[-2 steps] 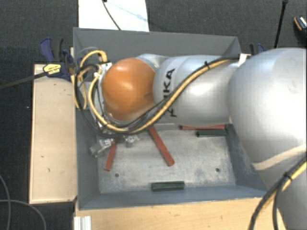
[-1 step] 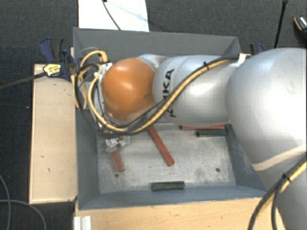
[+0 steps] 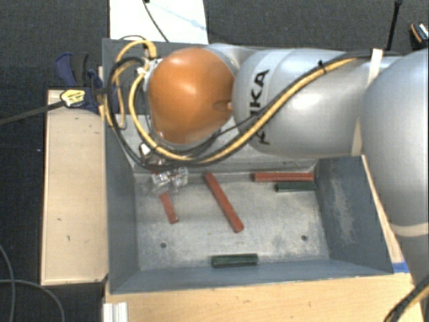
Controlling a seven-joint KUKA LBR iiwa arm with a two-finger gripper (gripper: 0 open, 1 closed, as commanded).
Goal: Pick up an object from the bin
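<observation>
From my seat, the arm (image 3: 315, 106) comes in from 3 o'clock and crosses the far half of the bin (image 3: 281, 230). Its orange cover (image 3: 190, 94) hangs over the 10 o'clock corner, with yellow and black cables (image 3: 127, 106) looped round it. The gripper (image 3: 169, 179) sits low just beneath that cover, close to the floor; I cannot tell whether it is open or closed, and I see nothing held in it.

The short red-brown stick (image 3: 168, 207) lies just on its 6 o'clock side, upper end near the gripper; contact I cannot judge. A long red-brown stick (image 3: 224, 202) lies slantwise near the middle. At 1 o'clock a red bar (image 3: 283, 176) lies along the far wall with a dark green bar (image 3: 295, 187) just beside it. Another dark green bar (image 3: 234, 261) lies at 6 o'clock against the near wall.
</observation>
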